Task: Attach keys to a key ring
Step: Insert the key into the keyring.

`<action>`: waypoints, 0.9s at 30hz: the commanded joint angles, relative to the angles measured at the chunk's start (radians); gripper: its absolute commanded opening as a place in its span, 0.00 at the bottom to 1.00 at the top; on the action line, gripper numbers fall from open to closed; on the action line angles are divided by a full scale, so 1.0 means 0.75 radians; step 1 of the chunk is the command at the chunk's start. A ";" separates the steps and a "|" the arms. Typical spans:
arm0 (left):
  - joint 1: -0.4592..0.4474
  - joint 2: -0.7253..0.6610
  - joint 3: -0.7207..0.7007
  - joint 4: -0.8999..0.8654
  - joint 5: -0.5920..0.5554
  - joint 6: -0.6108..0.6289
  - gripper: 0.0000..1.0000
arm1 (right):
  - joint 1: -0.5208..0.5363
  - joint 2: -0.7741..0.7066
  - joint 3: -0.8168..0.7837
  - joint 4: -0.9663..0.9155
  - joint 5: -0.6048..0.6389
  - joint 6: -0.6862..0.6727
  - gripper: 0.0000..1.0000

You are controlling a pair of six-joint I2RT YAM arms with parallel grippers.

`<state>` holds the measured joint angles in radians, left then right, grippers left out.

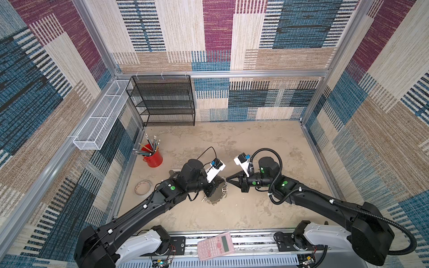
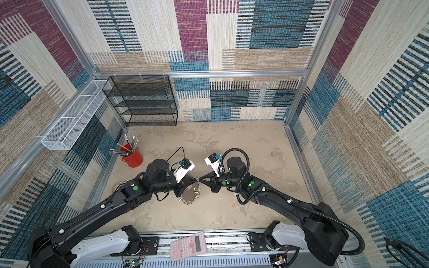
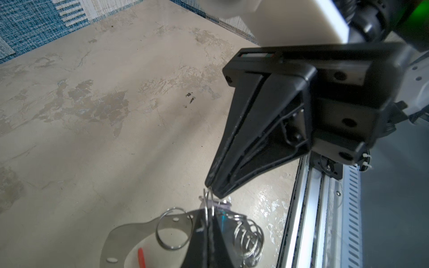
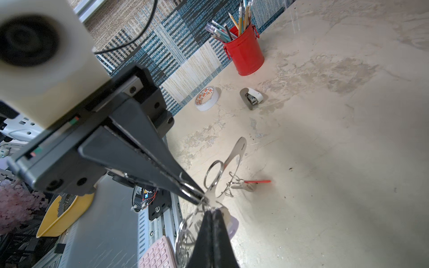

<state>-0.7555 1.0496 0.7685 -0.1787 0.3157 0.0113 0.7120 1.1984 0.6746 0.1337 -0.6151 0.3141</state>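
In both top views my two grippers meet tip to tip above the middle of the table. My left gripper (image 1: 223, 183) (image 3: 208, 210) is shut on the key ring (image 1: 214, 198) (image 3: 120, 234), a grey band edged with silver split rings (image 3: 248, 239) that hangs down to the table. My right gripper (image 1: 228, 180) (image 4: 211, 210) is shut, with the lilac key (image 4: 233, 226) pinched at its tip, right against the ring in the left fingertips. The red key (image 4: 257, 181) (image 3: 141, 255) lies by the rings at the band's lower end.
A red cup of pencils (image 1: 153, 159), a tape roll (image 1: 143, 186) and a small stapler (image 4: 251, 97) sit left of the arms. A pink calculator (image 1: 216, 246) lies on the front rail. A black mesh shelf (image 1: 162, 102) and white wire basket (image 1: 102, 116) stand at the back left.
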 commanded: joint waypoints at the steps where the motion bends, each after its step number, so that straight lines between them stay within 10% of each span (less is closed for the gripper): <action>1: -0.013 -0.016 -0.066 0.512 0.072 -0.109 0.00 | -0.009 -0.016 0.004 0.064 -0.036 0.022 0.06; 14: -0.013 0.017 -0.200 0.842 0.068 -0.194 0.00 | -0.203 -0.215 0.028 0.057 -0.144 0.107 0.36; 27: -0.013 0.066 -0.234 1.030 0.185 -0.275 0.00 | -0.204 -0.156 0.063 0.101 -0.221 0.086 0.42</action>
<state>-0.7658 1.0992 0.6025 0.4889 0.4030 -0.1520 0.5587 1.0740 0.7246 0.1616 -0.7414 0.3801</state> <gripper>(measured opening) 0.048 0.418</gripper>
